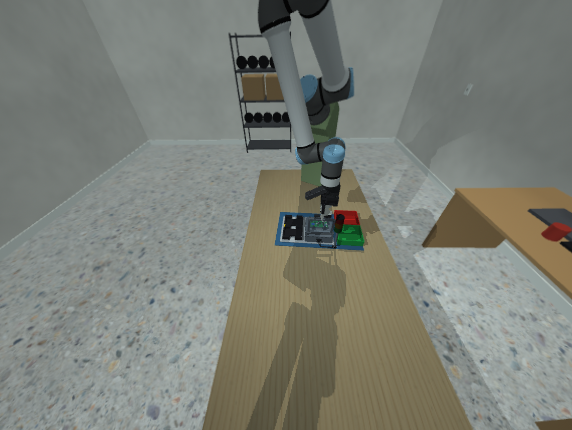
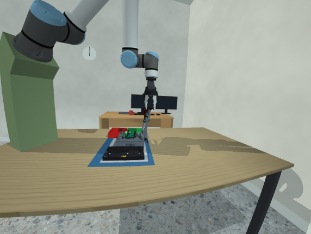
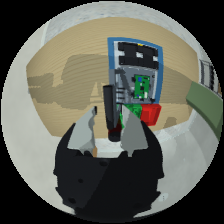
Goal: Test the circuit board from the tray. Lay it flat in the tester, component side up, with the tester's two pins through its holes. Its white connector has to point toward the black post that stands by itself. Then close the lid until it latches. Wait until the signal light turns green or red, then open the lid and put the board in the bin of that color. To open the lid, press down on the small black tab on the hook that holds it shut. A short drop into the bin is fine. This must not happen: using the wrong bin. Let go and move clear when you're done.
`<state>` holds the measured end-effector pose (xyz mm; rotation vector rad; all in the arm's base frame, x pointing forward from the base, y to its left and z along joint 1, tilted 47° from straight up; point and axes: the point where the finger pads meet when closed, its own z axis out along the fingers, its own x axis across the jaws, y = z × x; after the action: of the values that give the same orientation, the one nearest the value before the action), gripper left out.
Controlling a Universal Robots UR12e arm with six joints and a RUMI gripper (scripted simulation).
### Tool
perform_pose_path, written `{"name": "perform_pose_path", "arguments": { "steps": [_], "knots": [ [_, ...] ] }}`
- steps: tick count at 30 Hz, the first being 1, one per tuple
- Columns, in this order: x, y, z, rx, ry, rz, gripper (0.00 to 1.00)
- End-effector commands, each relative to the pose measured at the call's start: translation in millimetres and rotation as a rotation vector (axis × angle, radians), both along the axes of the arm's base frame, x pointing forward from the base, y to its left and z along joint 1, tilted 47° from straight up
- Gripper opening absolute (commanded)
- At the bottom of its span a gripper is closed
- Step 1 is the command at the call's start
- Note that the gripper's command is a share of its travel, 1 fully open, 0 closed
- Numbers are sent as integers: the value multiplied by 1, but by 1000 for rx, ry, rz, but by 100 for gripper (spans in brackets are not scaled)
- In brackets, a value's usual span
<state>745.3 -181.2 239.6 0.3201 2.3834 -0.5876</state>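
we're seeing the long wooden table (image 1: 250, 345) (image 2: 68, 188) (image 3: 75, 47) stretching out under everything, with the green pedestal (image 1: 311, 175) (image 2: 33, 111) (image 3: 205, 100) standing at one side. the big grey arm (image 1: 292, 90) (image 2: 130, 24) is reaching over and pointing its wrist downward.

below it, the blue mat (image 1: 278, 238) (image 2: 93, 163) (image 3: 160, 75) is carrying the gear in a row. the grey tester (image 1: 319, 239) (image 2: 130, 143) (image 3: 124, 75) is sitting between the black tray (image 1: 292, 227) (image 2: 123, 153) (image 3: 137, 54) and the bins. the red bin (image 1: 346, 213) (image 2: 112, 133) (image 3: 151, 115) and the green bin (image 1: 351, 242) (image 2: 134, 130) (image 3: 132, 111) are standing side by side.

we're finding the tester's lid (image 2: 146, 122) (image 3: 108, 107) raised, leaning slightly off upright. above its top edge, the gripper (image 1: 324, 215) (image 2: 150, 106) (image 3: 108, 106) is hovering with its fingers parted partway, holding nothing; we can't tell whether it is touching the lid.

the green circuit board (image 1: 319, 224) (image 2: 129, 134) (image 3: 141, 86) is lying on the tester, components facing up. we can't tell whether the pins are passing through its holes, nor which way its white connector is pointing.
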Motion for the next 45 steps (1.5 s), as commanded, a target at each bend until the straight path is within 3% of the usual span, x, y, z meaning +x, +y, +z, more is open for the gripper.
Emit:
{"name": "perform_pose_path", "arguments": {
  "steps": [1, 6, 7, 45],
  "knots": [
    [1, 0, 2, -1, -3, 1, 30],
    [1, 0, 2, -1, -3, 1, 30],
    [1, 0, 2, -1, -3, 1, 0],
    [1, 0, 2, -1, -3, 1, 0]
  ]
}}
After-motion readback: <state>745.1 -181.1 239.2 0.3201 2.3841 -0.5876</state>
